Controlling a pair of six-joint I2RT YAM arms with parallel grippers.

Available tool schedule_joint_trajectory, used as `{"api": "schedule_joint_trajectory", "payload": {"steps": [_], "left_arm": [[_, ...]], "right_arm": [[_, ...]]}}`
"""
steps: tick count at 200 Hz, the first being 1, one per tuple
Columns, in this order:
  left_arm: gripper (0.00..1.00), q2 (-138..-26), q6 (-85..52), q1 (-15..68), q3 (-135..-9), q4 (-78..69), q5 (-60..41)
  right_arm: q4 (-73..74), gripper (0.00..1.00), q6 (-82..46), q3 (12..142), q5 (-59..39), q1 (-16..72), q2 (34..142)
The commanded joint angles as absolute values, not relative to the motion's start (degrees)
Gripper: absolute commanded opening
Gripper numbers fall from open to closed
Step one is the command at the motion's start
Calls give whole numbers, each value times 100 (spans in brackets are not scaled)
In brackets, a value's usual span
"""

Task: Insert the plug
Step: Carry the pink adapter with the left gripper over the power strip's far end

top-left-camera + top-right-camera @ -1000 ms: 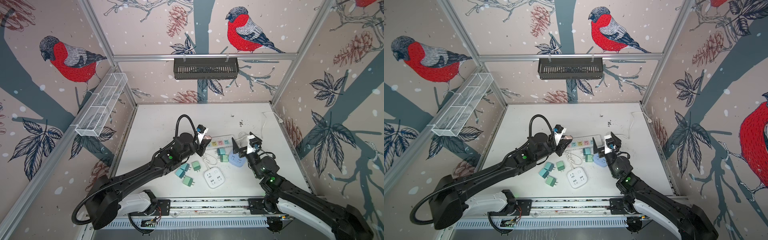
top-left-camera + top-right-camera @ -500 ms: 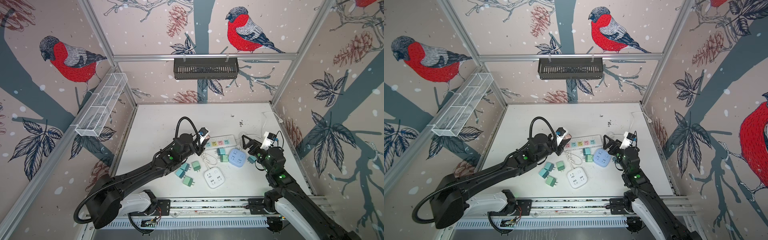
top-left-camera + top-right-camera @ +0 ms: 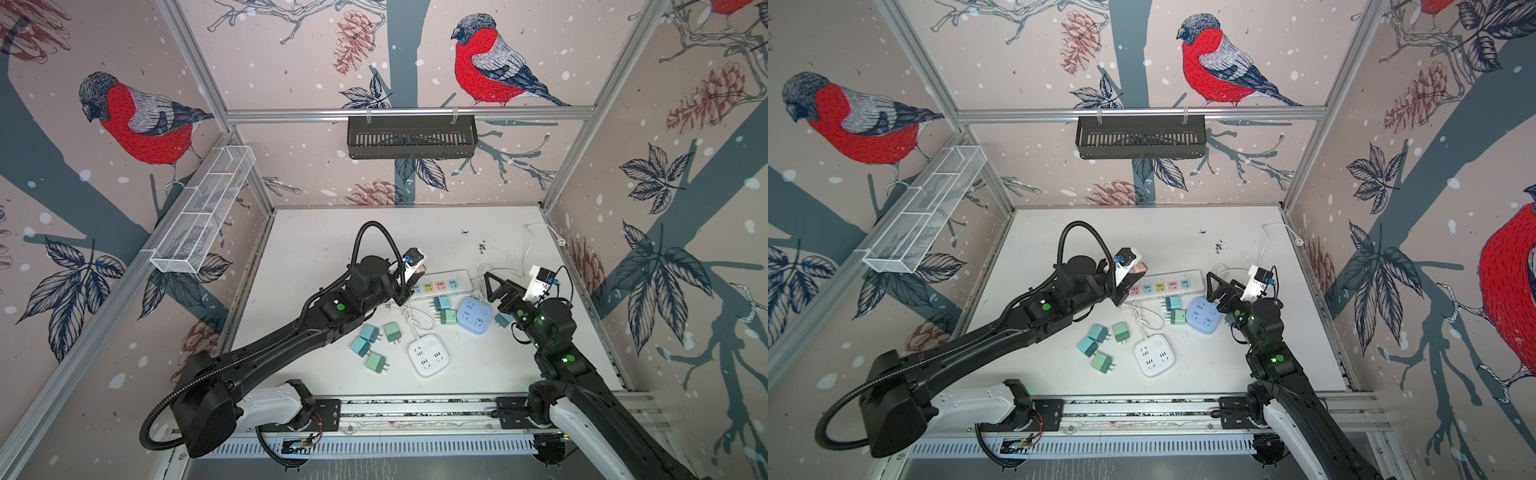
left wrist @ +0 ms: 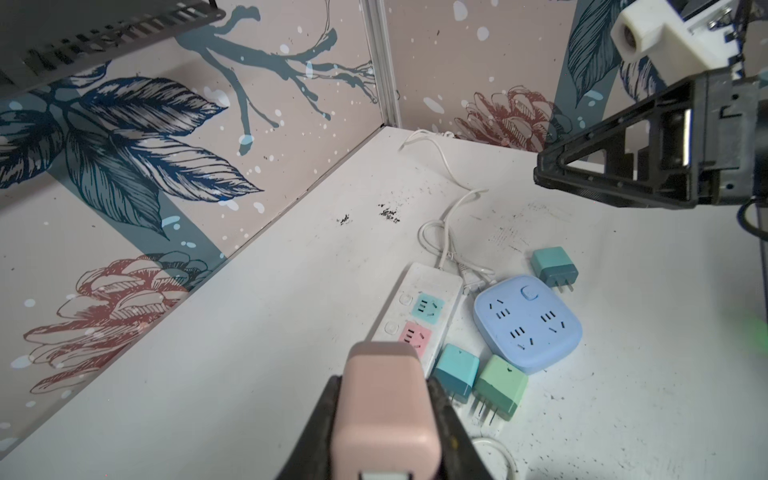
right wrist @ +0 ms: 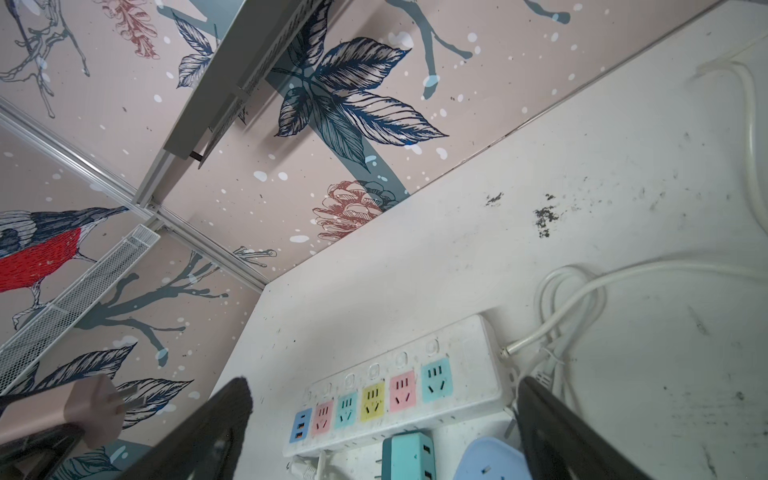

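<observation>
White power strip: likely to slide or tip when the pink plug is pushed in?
Tipping seems unlikely: the power strip lies flat, long and low. It may well slide, since it rests loose on the smooth table. Its looped cord looks slack, so it probably offers little restraint.

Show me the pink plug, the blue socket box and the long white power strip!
pink plug (image 4: 386, 407), left wrist view, on its flat pink body.
blue socket box (image 3: 476, 314), in a top view, middle of its top face.
power strip (image 5: 372, 401), right wrist view, on its yellow socket.
</observation>
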State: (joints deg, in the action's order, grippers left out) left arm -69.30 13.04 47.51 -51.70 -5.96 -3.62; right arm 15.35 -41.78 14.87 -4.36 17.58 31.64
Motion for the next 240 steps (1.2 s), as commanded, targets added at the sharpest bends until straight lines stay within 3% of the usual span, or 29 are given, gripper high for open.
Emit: {"api": "schedule_joint_trajectory", "payload": {"steps": [1,57,175,240], "left_arm": [[0,-6986,1576,4756,-5359,-705,-895],[0,-7435,2014,4764,-5844,-25,-1065],[0,-8505,2695,4746,-6662,796,-31],[0,-10089,2805,4702,-8370,2291,-121]], "right_arm": [[1662,100,-3921,1531,-409,1760,3062],[1903,100,-3956,1327,-445,1767,2901],[2052,100,-3867,1200,-422,1790,2741],[2001,100,-3891,1213,-355,1789,2705]]}}
